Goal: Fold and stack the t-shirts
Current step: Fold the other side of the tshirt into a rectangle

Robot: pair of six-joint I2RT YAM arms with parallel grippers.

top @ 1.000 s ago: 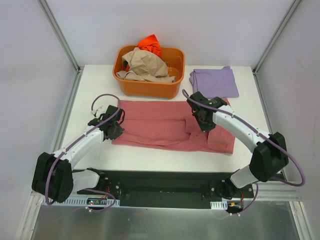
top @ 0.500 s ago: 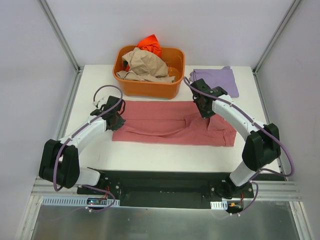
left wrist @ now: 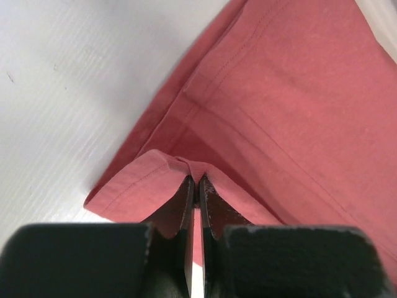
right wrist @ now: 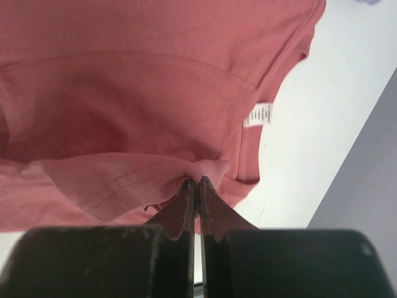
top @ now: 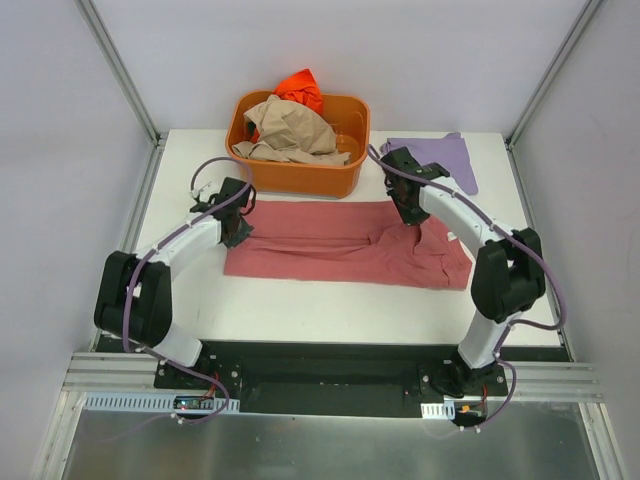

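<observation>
The dusty rose-red t-shirt (top: 340, 250) lies spread across the table, partly folded. My left gripper (top: 236, 218) is shut on its left hem edge; in the left wrist view the jaws (left wrist: 195, 180) pinch a fold of the red cloth (left wrist: 279, 93). My right gripper (top: 410, 212) is shut on the shirt's far right edge near the collar; the right wrist view shows the jaws (right wrist: 197, 180) pinching a hemmed flap of the shirt (right wrist: 124, 93), with a white label (right wrist: 258, 115) by the neckline. A folded lavender t-shirt (top: 432, 163) lies at the far right.
An orange plastic tub (top: 298, 172) stands at the back centre, just beyond the red shirt, holding a crumpled tan shirt (top: 290, 130) and a bright orange one (top: 301, 90). Metal frame posts rise at the table's back corners.
Both grippers have carried the cloth they hold a little way from the arm bases toward the tub; the red shirt still lies in about the same place.
</observation>
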